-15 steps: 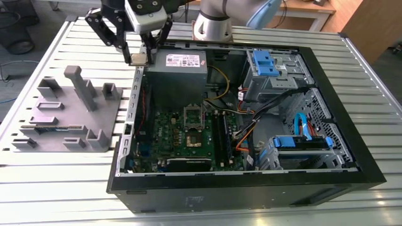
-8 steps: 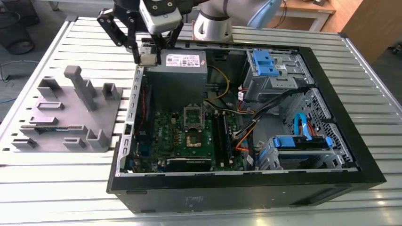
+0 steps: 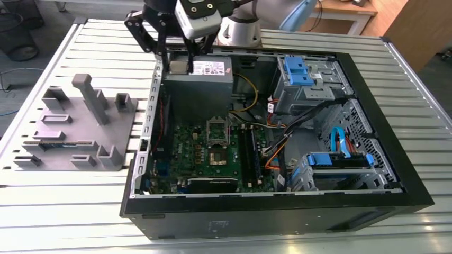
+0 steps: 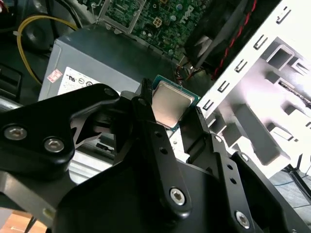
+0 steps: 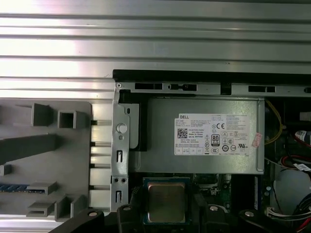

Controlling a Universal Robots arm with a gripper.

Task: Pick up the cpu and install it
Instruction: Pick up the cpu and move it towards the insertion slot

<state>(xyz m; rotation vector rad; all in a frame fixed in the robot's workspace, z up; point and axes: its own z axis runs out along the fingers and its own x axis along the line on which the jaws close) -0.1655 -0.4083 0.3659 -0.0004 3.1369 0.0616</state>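
My gripper (image 3: 178,59) hangs over the far left corner of the open computer case, above the grey power supply (image 3: 201,84). It is shut on the cpu (image 4: 169,108), a small square chip with a pale metal top and a green rim, held by its edges between the two black fingers (image 4: 146,104). In the first wrist view the cpu (image 5: 166,203) sits between the fingers (image 5: 130,211), over the edge of the power supply (image 5: 204,136). The green motherboard (image 3: 211,153) lies lower in the case, with its dark socket (image 3: 217,156) under a raised frame.
A grey fixture block (image 3: 71,127) with slots and posts stands on the slatted table, at the exterior view's left of the case. Inside the case are blue drive brackets (image 3: 300,71), orange and yellow cables (image 3: 272,159) and black memory slots (image 3: 249,151).
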